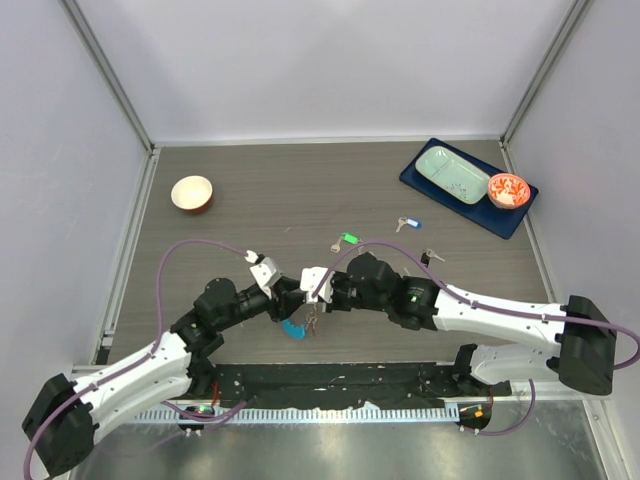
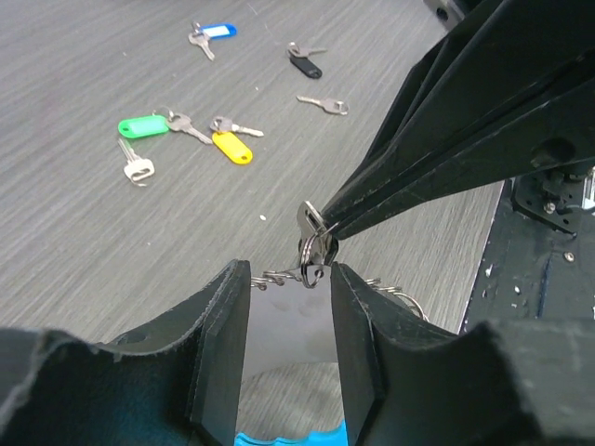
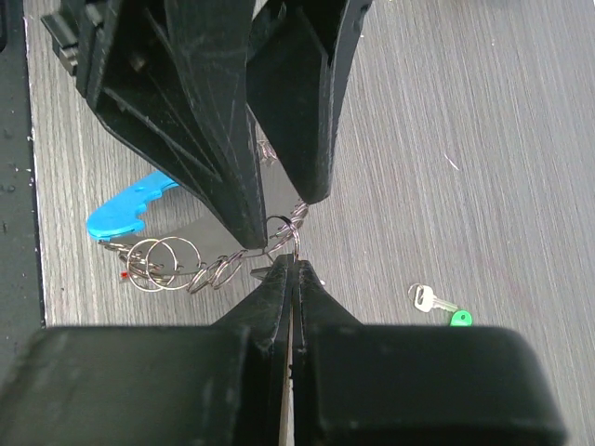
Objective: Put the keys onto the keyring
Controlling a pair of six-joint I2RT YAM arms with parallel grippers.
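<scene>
Keyring (image 3: pixel 216 272) sits at the near middle of the table (image 1: pixel 300 190), caught between the two grippers. The right gripper (image 3: pixel 290 271) has its fingers pressed flat together on the small silver ring at the chain's end. The left gripper (image 2: pixel 290 272) meets it tip to tip. Its jaws stand apart with that ring and a twisted link in the gap, and I cannot tell whether they press on it.

Only the right wrist view shows the whole thing: grey chain, a cluster of wire rings, a tiny red tag (image 3: pixel 125 275) and a bright blue strap (image 3: pixel 125 212). Its long axis runs from the pinched ring to the strap end, which in the top view points near and slightly left.

The left wrist view hides most of that but shows loose keys lying flat farther out: a green-tagged key (image 2: pixel 142 124), a yellow-tagged key (image 2: pixel 231 146), a blue-tagged key (image 2: pixel 214 31), a black-headed key (image 2: pixel 302 65) and a plain silver key (image 2: pixel 323 104).

The top view alone shows a round bowl (image 1: pixel 192 193) far left and a navy tray (image 1: pixel 480 212) far right.
</scene>
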